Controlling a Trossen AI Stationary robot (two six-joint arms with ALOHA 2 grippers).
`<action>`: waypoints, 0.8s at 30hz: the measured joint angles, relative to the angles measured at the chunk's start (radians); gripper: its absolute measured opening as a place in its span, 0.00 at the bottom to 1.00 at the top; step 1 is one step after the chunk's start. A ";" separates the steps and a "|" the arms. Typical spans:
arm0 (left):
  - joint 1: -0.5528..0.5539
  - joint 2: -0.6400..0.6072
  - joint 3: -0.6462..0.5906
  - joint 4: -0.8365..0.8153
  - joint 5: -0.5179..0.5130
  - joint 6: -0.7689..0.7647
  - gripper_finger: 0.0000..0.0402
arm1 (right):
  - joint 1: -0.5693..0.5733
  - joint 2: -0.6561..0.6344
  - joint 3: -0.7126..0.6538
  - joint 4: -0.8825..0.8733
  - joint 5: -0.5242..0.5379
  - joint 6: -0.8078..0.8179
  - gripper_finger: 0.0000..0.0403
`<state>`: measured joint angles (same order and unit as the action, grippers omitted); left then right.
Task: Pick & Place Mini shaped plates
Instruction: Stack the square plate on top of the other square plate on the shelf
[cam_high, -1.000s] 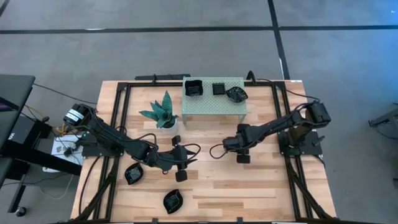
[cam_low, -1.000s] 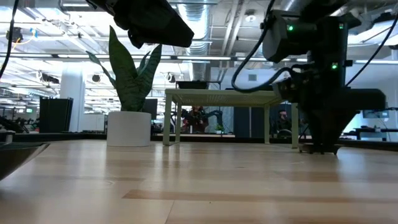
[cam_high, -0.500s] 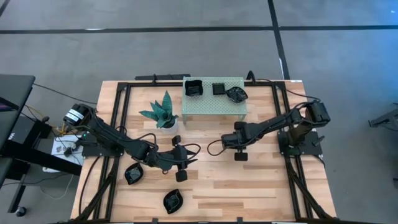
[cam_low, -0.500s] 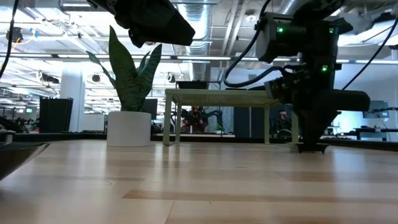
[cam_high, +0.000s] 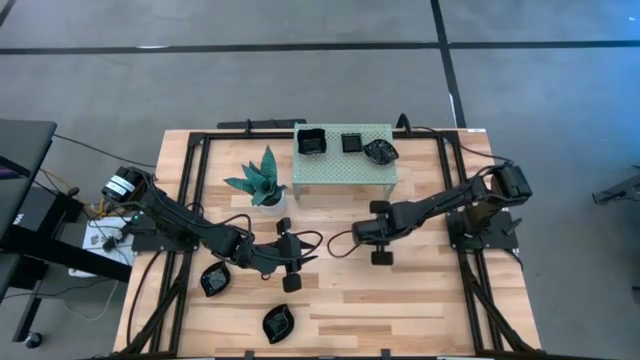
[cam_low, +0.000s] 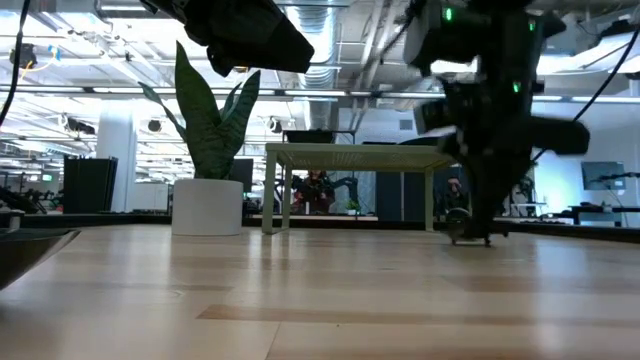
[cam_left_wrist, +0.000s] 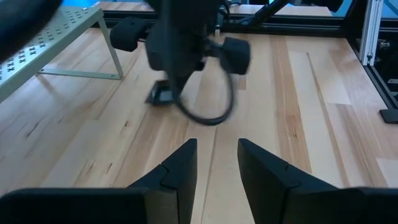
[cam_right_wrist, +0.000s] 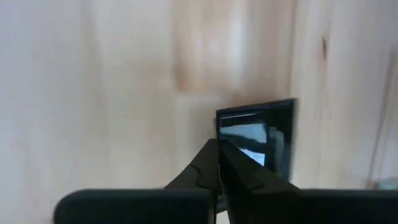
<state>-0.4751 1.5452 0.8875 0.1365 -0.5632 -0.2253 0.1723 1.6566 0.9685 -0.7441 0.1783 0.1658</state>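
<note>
Right gripper (cam_high: 377, 243) stands at centre frame in the high view, fingers pressed together. In its wrist view a small square plate (cam_right_wrist: 258, 132) lies directly beyond the fingertips, near rim touching them. You cannot confirm from these pictures whether that rim is pinched.

Left gripper (cam_left_wrist: 215, 163) hovers left of centre, fingers apart and empty, so the right arm is the nearer one.

Three plates sit on the green shelf (cam_high: 345, 168) at upper centre, and two more plates (cam_high: 214, 279) lie at lower left.
</note>
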 joint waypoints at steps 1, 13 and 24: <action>0.000 0.000 0.000 0.000 0.000 0.000 0.29 | 0.013 0.000 0.018 -0.001 0.000 -0.002 0.01; 0.000 0.000 0.000 0.004 0.000 0.000 0.29 | 0.065 0.000 0.310 -0.036 0.156 -0.265 0.00; 0.000 0.000 0.000 0.006 0.000 0.000 0.29 | -0.083 -0.001 0.578 -0.203 0.437 -0.498 0.00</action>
<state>-0.4751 1.5452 0.8875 0.1421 -0.5636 -0.2256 0.0889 1.6558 1.5462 -0.9470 0.6151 -0.3318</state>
